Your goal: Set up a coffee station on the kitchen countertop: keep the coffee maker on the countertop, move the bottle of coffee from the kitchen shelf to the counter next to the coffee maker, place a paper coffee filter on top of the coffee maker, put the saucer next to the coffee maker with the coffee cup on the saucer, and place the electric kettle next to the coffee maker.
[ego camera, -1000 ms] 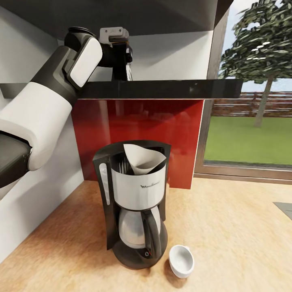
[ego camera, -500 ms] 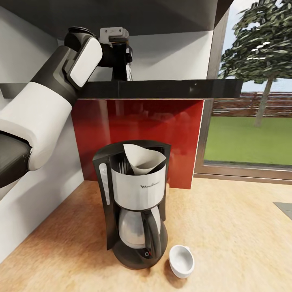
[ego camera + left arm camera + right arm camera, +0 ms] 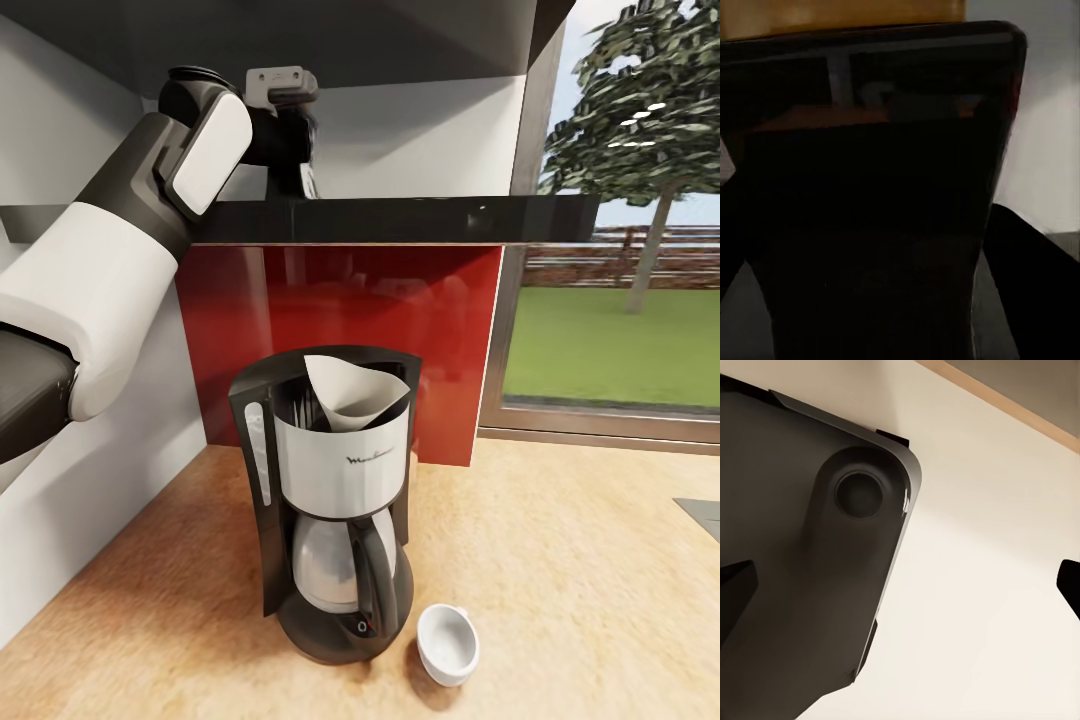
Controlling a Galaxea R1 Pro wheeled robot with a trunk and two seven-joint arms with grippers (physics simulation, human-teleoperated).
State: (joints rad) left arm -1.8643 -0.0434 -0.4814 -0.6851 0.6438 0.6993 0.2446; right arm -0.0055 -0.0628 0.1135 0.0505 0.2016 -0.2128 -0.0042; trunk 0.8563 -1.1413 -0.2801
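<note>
The bottle of coffee [image 3: 877, 202] looms dark and upright with its golden-brown lid, clamped between the left gripper's [image 3: 300, 180] fingers above the kitchen shelf [image 3: 400, 218], upper left. Lower centre, the coffee maker [image 3: 335, 500] holds the paper coffee filter [image 3: 352, 395], point downward. The right gripper is open.

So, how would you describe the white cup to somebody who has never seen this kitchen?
Start at the tan wooden countertop and find the black and silver coffee maker with a white paper filter in its top. The cup stands on the counter just beside the machine's round base. It is small, white, round and open-topped, with no saucer under it.
</note>
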